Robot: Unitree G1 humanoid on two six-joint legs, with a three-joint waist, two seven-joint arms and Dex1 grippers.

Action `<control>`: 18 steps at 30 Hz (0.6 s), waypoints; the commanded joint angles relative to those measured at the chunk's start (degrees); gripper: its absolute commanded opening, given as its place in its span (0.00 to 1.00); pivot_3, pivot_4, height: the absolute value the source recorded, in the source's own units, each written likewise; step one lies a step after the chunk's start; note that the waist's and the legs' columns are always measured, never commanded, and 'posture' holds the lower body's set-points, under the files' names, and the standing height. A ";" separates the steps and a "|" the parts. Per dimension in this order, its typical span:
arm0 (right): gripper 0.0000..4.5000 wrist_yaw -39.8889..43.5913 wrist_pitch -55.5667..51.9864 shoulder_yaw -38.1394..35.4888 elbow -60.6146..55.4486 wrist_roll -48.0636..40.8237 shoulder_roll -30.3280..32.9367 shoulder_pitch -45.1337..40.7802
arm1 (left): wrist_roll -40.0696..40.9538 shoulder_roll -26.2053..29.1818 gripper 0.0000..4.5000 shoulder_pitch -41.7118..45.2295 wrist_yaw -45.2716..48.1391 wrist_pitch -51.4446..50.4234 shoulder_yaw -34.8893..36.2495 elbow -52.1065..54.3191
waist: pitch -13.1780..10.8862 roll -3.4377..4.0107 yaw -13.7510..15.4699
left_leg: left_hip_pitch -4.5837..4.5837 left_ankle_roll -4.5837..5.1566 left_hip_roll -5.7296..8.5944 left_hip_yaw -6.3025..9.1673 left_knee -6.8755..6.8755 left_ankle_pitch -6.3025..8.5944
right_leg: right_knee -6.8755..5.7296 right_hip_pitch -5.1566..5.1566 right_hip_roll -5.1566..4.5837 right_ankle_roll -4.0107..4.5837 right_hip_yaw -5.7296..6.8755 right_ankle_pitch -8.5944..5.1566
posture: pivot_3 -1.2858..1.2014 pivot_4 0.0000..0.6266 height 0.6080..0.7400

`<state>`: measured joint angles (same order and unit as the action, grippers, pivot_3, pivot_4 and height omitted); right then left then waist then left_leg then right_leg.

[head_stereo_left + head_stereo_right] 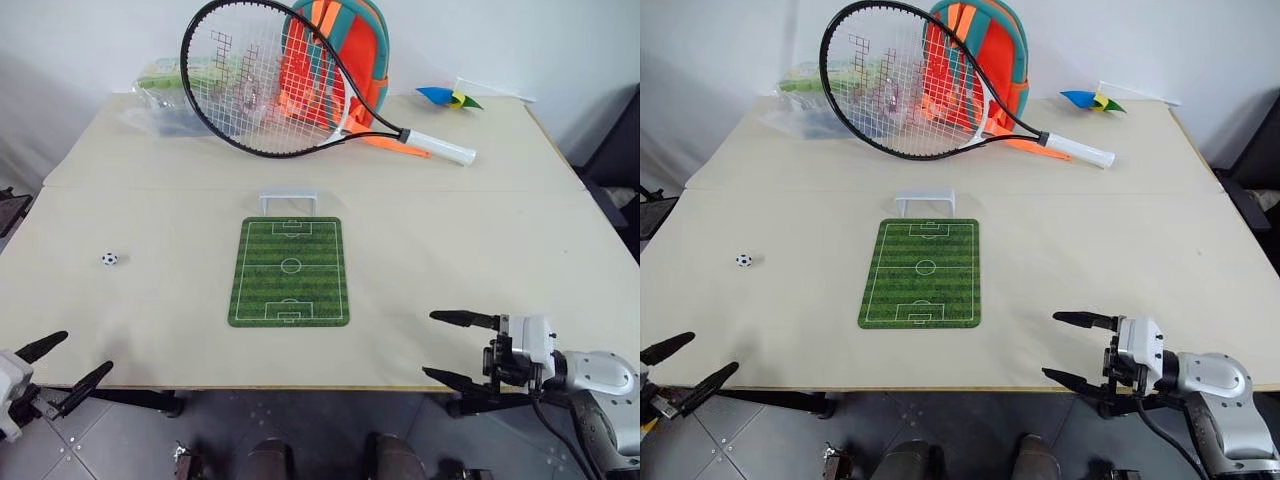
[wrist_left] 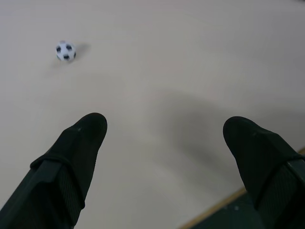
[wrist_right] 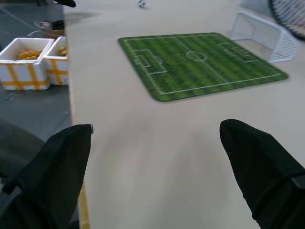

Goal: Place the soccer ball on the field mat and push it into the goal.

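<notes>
A pale desk carries a green striped field mat at its centre, with a small white goal standing just beyond the mat's far end. The tiny black-and-white soccer ball sits on the bare desk, well to the left of the mat. The left gripper hovers at the near left edge, fingers spread wide and empty. The right gripper hangs over the near right edge, likewise wide open, holding nothing. At the back lie a tennis racket, an orange backpack and a clear plastic bag with green contents. Below the desk, white boxes hold something yellow.
</notes>
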<state>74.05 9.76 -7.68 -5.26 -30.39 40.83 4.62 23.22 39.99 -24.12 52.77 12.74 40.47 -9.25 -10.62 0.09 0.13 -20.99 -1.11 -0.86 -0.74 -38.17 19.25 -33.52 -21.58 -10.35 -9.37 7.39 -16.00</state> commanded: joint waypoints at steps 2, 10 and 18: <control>1.00 1.30 0.55 1.05 -0.73 -0.26 -0.81 -1.77 | 2.41 -1.84 0.99 -1.83 -2.53 -1.65 2.80 2.42 | 0.00 0.00 -0.07 | 0.01 0.00 0.00 -0.01 0.00 0.00 | 0.00 0.00 0.00 0.00 -0.01 0.00 | 0.52 0.24 1.00; 1.00 -6.56 -3.57 1.01 -6.74 -8.34 -12.95 -10.36 | 12.13 -11.06 0.99 0.53 -16.04 -12.71 9.14 2.90 | 0.01 -0.02 -0.25 | 0.07 -0.03 -0.05 -0.04 -0.05 0.02 | -0.10 0.00 0.03 0.00 -0.13 0.00 | 0.52 0.24 1.00; 1.00 -8.27 -3.35 1.73 -6.20 -5.81 -14.82 -12.46 | 9.02 -13.06 0.99 12.60 -28.38 -16.67 2.60 8.94 | 0.16 -0.28 1.60 | -0.01 -0.04 -0.03 0.02 -0.31 0.05 | -0.20 -0.01 0.04 0.01 -0.08 0.00 | 0.52 0.24 1.00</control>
<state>66.06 6.17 -5.61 -10.22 -35.97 26.03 -7.79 33.31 24.98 -14.67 27.85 -2.39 44.32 -2.36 -10.46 -0.19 1.73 -21.00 -1.15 -0.87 -0.72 -38.52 19.30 -33.77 -21.58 -10.31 -9.36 7.30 -15.99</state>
